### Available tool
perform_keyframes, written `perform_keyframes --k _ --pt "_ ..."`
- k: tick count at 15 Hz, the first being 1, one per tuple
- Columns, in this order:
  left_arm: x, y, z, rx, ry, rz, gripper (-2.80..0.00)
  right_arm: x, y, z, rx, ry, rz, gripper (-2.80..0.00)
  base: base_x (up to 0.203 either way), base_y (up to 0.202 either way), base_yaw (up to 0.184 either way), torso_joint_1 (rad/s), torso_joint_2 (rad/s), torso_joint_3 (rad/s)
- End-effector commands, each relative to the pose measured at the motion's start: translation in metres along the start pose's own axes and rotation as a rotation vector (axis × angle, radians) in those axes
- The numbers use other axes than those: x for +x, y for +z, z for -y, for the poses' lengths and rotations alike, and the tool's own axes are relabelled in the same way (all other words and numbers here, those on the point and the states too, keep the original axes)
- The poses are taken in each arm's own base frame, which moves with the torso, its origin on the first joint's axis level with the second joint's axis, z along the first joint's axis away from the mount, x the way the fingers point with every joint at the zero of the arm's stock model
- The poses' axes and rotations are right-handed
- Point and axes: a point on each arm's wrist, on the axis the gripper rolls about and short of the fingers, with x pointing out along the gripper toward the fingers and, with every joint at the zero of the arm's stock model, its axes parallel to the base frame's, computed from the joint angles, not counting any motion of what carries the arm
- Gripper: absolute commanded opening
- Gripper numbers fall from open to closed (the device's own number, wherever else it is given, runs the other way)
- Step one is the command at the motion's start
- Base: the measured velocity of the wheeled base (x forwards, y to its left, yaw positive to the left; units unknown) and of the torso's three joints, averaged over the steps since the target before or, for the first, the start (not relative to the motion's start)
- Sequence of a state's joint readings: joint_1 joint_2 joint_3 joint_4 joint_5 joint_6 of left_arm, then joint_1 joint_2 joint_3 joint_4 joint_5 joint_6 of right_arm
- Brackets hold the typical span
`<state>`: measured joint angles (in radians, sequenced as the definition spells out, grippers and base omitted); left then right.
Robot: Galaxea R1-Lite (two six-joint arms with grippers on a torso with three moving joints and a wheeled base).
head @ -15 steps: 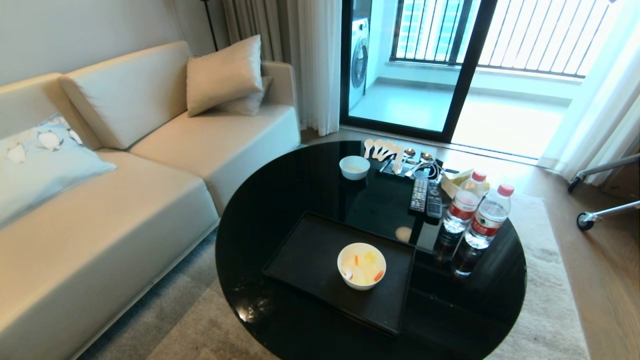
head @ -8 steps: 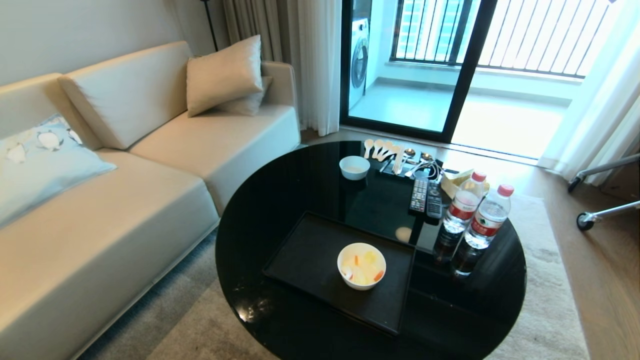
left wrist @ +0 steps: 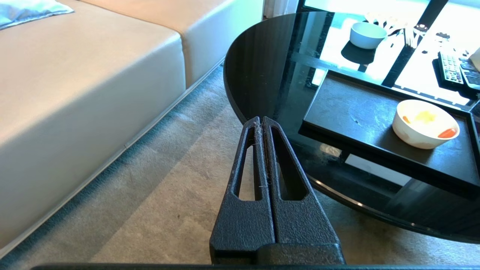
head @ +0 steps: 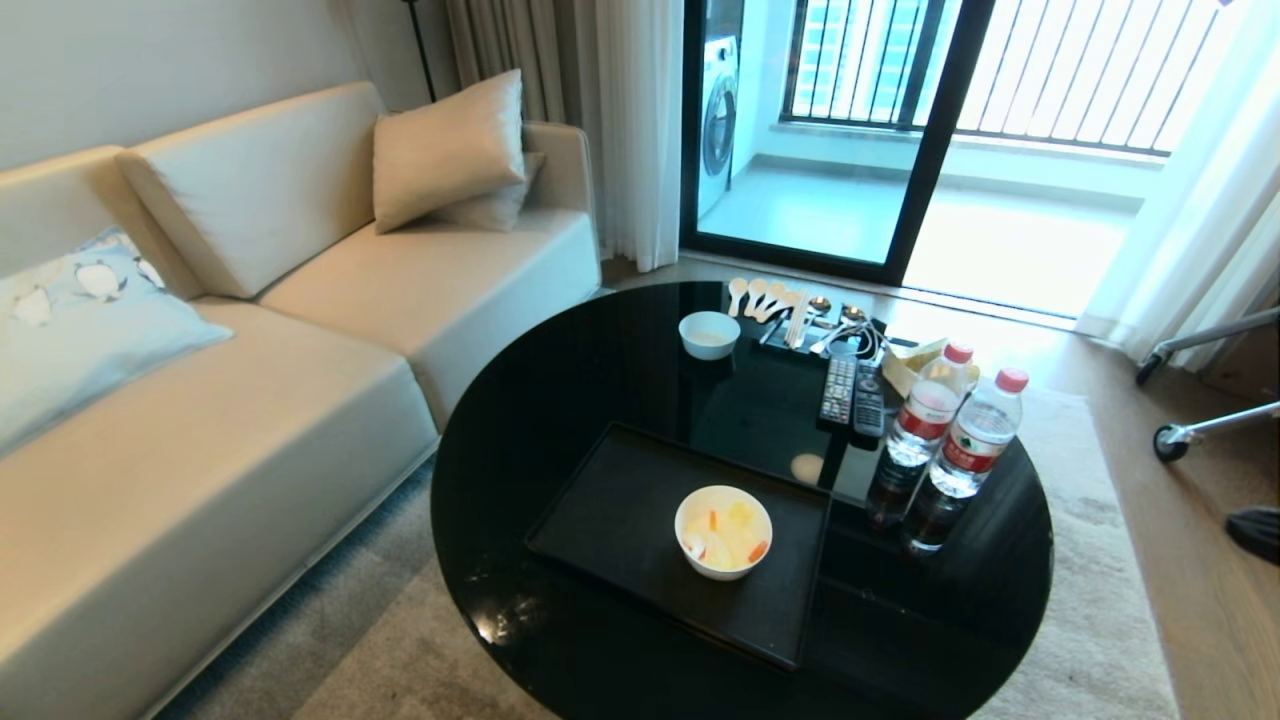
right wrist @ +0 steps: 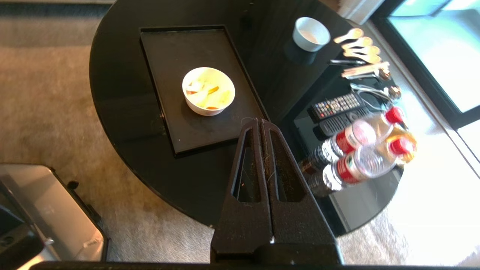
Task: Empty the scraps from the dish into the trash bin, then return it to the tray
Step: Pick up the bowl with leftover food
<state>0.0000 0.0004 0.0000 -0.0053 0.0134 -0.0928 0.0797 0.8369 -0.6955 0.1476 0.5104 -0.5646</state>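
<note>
A dark part of the right arm has come into the head view at its right edge, above the floor beside the table; a second ago that spot was bare. Nothing on the table has shifted.

The round black table lies below and ahead of the right gripper, which hangs high over the floor off the table's right side with its fingers pressed together, holding nothing. The sofa stands well off on the far side of the table from this gripper. The black tray sits on the table ahead of the fingertips, well apart from them. The white bowl rests upright in the tray, at the end of it nearer the gripper, with the scraps inside: pale yellow and white chunks with a few orange bits. Two water bottles stand well apart from the gripper's tips. Two remotes, a smaller bowl and a row of spoons lie farther off.

The left gripper is held nearly level, above the table's height and short of its edge, its fingers also together and empty.
</note>
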Motion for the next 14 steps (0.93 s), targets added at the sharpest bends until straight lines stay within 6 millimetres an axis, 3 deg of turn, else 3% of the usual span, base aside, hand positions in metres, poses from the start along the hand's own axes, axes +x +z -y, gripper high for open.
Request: perform_keyframes --k 1,6,9,14 --pt "0.000 0.000 0.000 -0.001 0.000 0.001 -2.80 0.068 0.006 0.022 -0.006 0.159 -0.100 -2.80 0.000 0.000 0.000 0.000 0.00 0.000" --pt "0.000 0.000 0.000 -0.001 0.000 0.001 -2.80 0.189 0.003 0.013 -0.080 0.244 -0.140 -2.80 0.000 0.000 0.000 0.000 0.00 0.000" --pt "0.000 0.000 0.000 -0.001 0.000 0.001 -2.80 0.257 -0.005 -0.004 -0.001 0.225 -0.188 -2.80 0.000 0.000 0.000 0.000 0.00 0.000" --pt "0.000 0.000 0.000 -0.001 0.000 0.001 -2.80 0.327 -0.027 -0.025 0.194 0.147 -0.332 -2.80 0.000 0.000 0.000 0.000 0.00 0.000"
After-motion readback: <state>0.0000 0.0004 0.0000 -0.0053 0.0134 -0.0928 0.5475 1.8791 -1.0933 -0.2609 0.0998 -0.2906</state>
